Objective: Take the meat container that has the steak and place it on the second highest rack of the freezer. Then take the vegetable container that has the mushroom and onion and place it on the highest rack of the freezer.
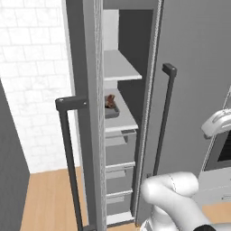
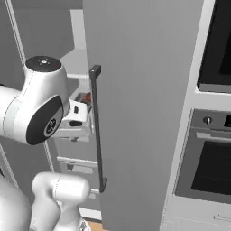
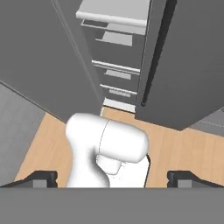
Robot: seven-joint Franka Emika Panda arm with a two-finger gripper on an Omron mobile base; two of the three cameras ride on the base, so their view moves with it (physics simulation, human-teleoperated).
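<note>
Inside the freezer [image 1: 118,135], whose door hangs ajar, the meat container [image 1: 111,111] with the steak [image 1: 109,101] sits on the lower of the two white shelves, the second highest rack [image 1: 122,121], near its front edge; so the first half of the job looks done. Above it the highest rack [image 1: 119,66] is bare, and the three grey drawers [image 1: 118,167] below are closed. In the hand view the claw [image 3: 112,178] points down at the wooden floor [image 3: 183,148] in front of the freezer, its two dark fingertips [image 3: 41,178] set wide apart with nothing between them. What remains is the vegetable container with the mushroom and onion. That tray is probably stiff and light, while its loose round contents could roll, so I would take it by one rim wall and carry it level onto the top shelf.
</note>
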